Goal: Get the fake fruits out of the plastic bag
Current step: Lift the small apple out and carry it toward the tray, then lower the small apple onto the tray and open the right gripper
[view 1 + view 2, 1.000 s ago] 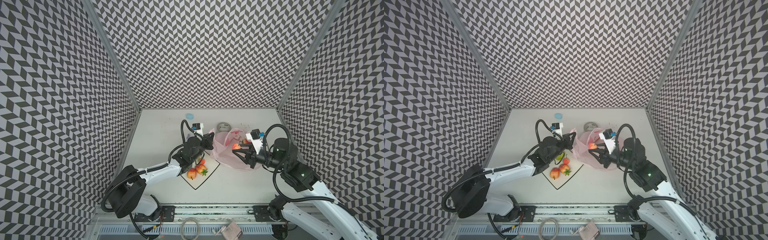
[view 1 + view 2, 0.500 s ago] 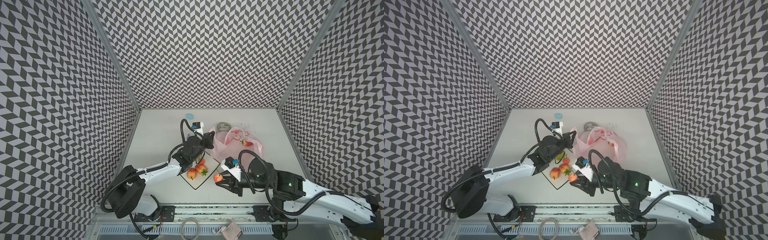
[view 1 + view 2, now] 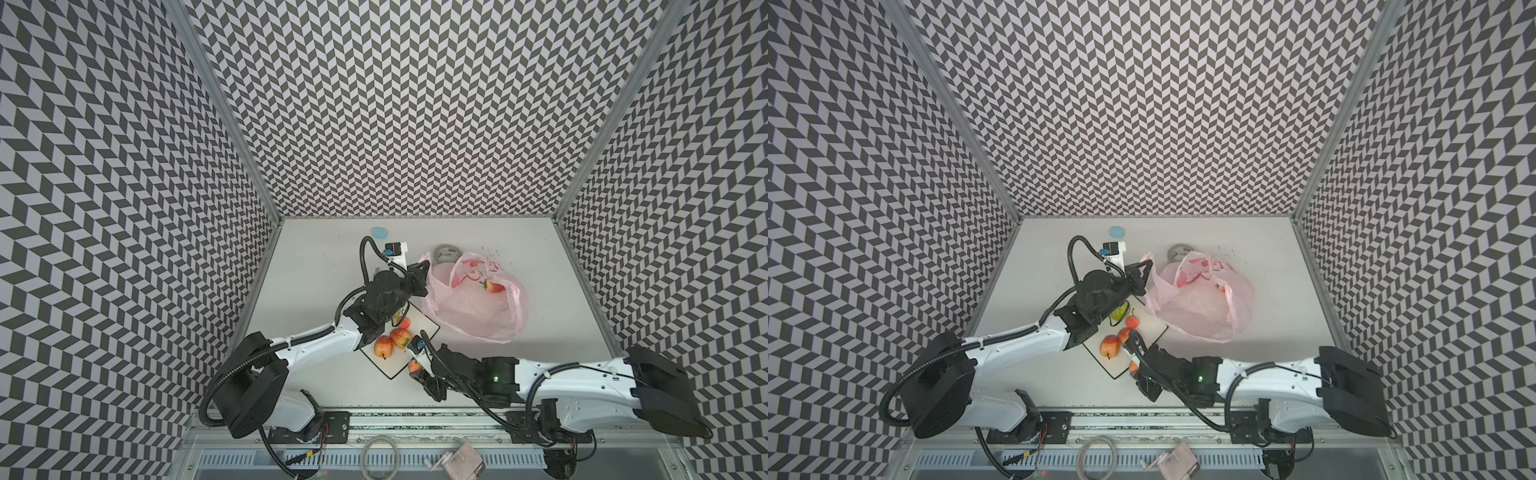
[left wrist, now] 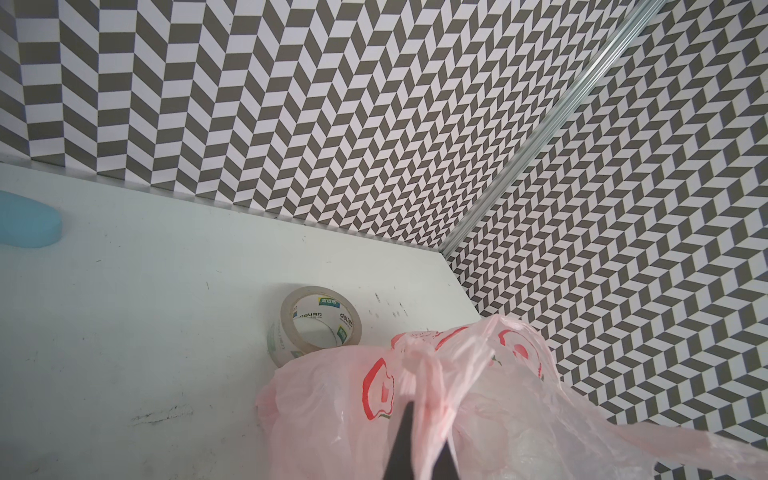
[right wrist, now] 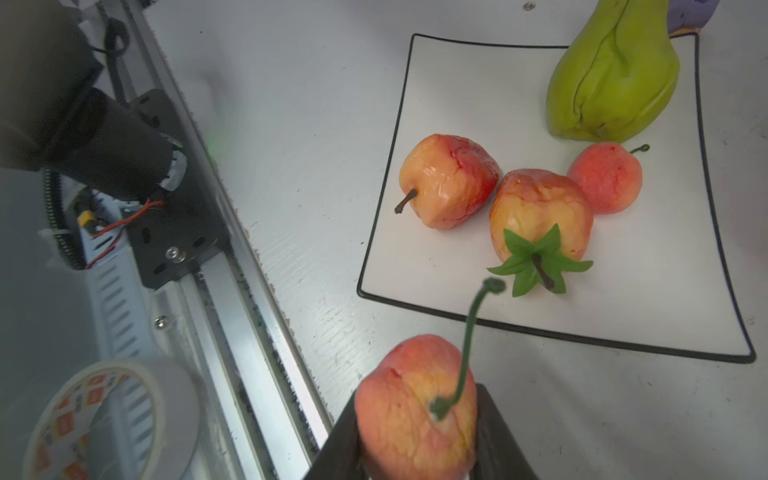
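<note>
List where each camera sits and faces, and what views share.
Top views: high at the front, looking down at the table; left arm, right arm, pink bag and plate show.
Left wrist: on the left arm, looking along the shut left gripper at the bag handle it pinches, tape roll behind.
Right wrist: on the right arm, looking past the right gripper and its held fruit toward the plate.
Shared: right wrist and top views both show the plated fruits.

Plate (image 3: 424, 325) left of bag (image 3: 473, 307); tape roll (image 3: 446, 253) behind bag; fruits (image 3: 384, 346) on plate.
</note>
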